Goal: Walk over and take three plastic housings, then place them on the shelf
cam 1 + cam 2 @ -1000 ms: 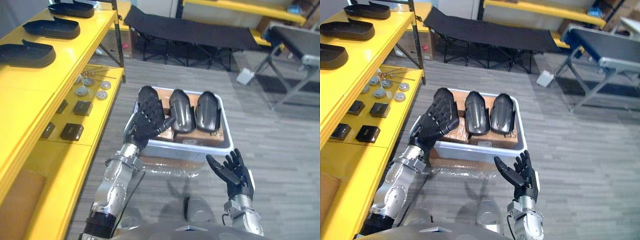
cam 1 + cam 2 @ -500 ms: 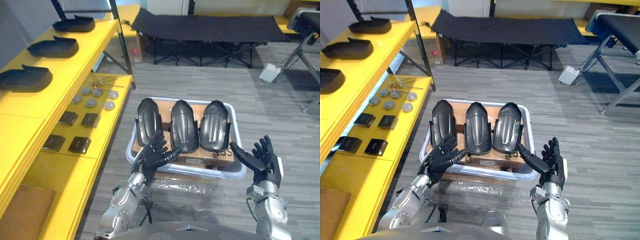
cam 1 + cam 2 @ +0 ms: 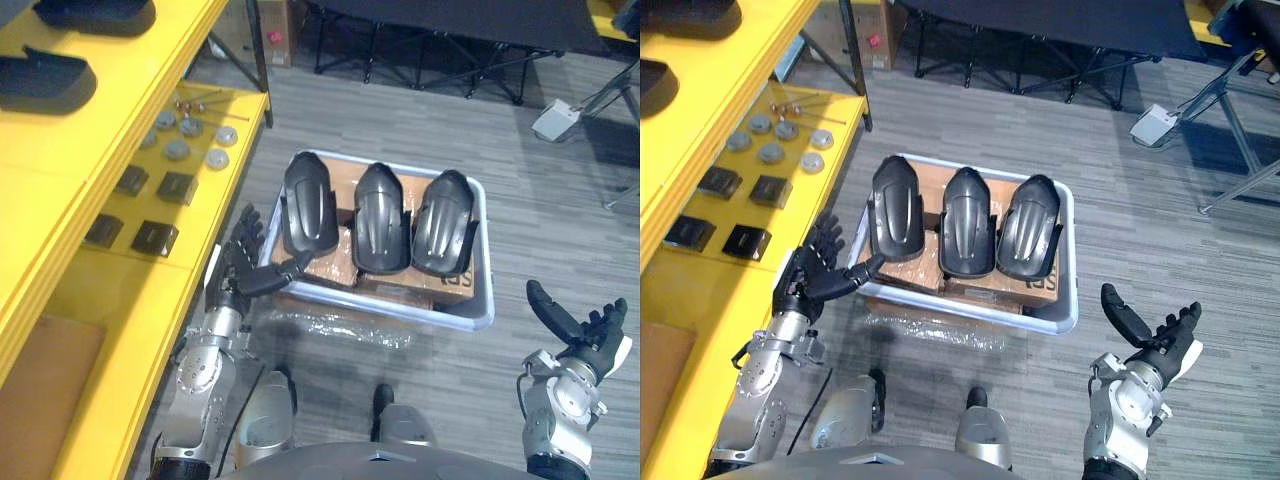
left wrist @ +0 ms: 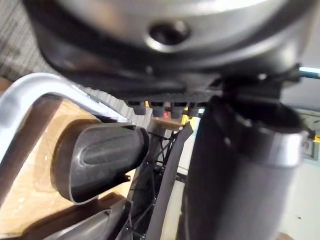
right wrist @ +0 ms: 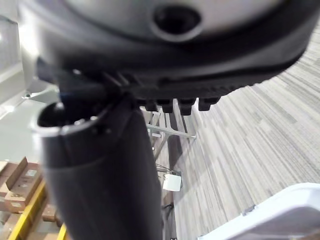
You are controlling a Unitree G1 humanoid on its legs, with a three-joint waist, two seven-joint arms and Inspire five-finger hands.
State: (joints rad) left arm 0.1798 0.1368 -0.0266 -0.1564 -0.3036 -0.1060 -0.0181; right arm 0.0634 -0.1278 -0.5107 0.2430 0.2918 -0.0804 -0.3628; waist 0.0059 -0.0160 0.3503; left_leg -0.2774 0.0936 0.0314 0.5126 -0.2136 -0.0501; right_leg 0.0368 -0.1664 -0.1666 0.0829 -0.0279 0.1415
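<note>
Three plastic housings point(image 3: 381, 232) side by side in a bin point(image 3: 482, 312) on the floor point(image 3: 560, 200).
Left eye view: yellow shelf point(image 3: 70, 180) left of bin, free floor at right; left hand point(image 3: 234, 283) spread beside the left rim, empty; right hand point(image 3: 585, 340) spread over floor, empty. Left wrist view: two housings point(image 4: 100, 157) inside the rim.

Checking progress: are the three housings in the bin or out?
In: three housings lie side by side in the bin; left hand and right hand open.
</note>
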